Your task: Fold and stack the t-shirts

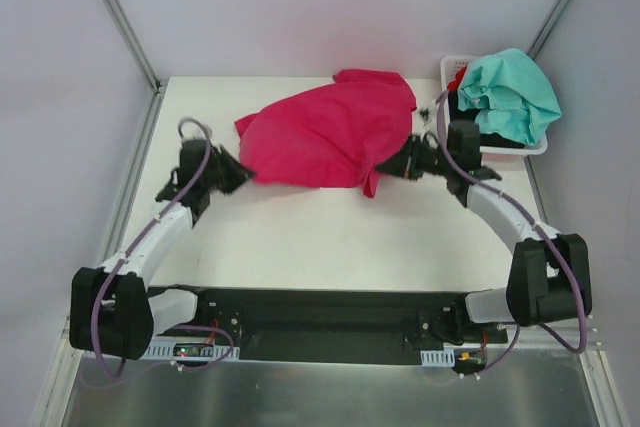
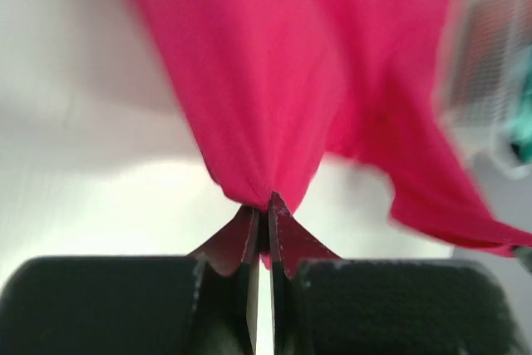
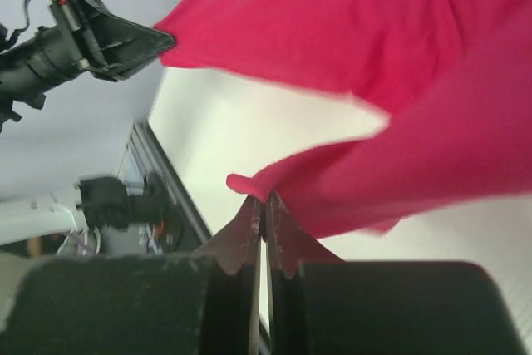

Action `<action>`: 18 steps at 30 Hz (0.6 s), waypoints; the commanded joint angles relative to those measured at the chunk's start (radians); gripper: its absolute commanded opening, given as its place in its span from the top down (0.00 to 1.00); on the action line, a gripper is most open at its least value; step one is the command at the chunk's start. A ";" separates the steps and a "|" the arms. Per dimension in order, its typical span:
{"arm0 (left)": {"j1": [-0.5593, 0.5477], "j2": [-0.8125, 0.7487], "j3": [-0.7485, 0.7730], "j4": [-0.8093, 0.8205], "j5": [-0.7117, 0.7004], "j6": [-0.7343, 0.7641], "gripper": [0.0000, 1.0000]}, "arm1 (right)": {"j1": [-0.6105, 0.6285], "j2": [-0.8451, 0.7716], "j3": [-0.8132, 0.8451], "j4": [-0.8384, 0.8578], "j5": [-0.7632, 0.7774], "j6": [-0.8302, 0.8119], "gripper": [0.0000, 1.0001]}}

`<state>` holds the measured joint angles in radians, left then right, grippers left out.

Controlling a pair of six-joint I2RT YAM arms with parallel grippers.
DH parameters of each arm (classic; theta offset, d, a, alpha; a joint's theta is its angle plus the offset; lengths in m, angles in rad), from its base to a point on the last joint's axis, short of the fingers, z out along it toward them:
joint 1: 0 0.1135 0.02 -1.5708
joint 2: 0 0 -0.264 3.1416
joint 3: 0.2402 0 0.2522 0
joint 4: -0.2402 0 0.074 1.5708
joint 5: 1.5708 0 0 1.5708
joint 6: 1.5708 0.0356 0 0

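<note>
Counter: pale top [image 1: 300, 237] closed in by plain grey-white walls, with the two arm bases along its near edge.
Magenta t-shirt [image 1: 330, 132]: rumpled across the middle of the counter, toward the far side, strung between both arms. A small flap droops at its near right corner. How much of it is lifted off the surface I can't tell.
Left tool [image 1: 243, 175]: clamped tight on the shirt's left edge, with a pinch of cloth between the closed fingers in its wrist view.
Right tool [image 1: 390, 165]: likewise closed on a fold at the shirt's near right edge.
Basket [image 1: 520, 150]: white, at the far right corner, just beside the right arm.
Teal t-shirt [image 1: 515, 92]: heaped over the basket, with a scrap of red cloth [image 1: 458, 77] at its left side.
Step in hand: to my eye, spreading the first shirt out. No fold is made and nothing is stacked.
Next move: it looks to call for both tools drawing apart evenly to take out the slack, then laying the cloth flat on the open near part of the counter before letting go.
</note>
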<state>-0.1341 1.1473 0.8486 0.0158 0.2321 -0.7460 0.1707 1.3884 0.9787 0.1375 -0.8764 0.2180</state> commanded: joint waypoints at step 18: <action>-0.302 -0.644 -0.254 -0.936 -0.238 -0.329 1.00 | 0.322 -1.003 -0.310 -0.934 0.501 -0.025 0.99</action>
<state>-0.4267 0.4580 0.5255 -0.8204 0.0463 -1.0843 0.4870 0.3443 0.6319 -0.6407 -0.4309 0.2424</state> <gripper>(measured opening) 0.012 0.017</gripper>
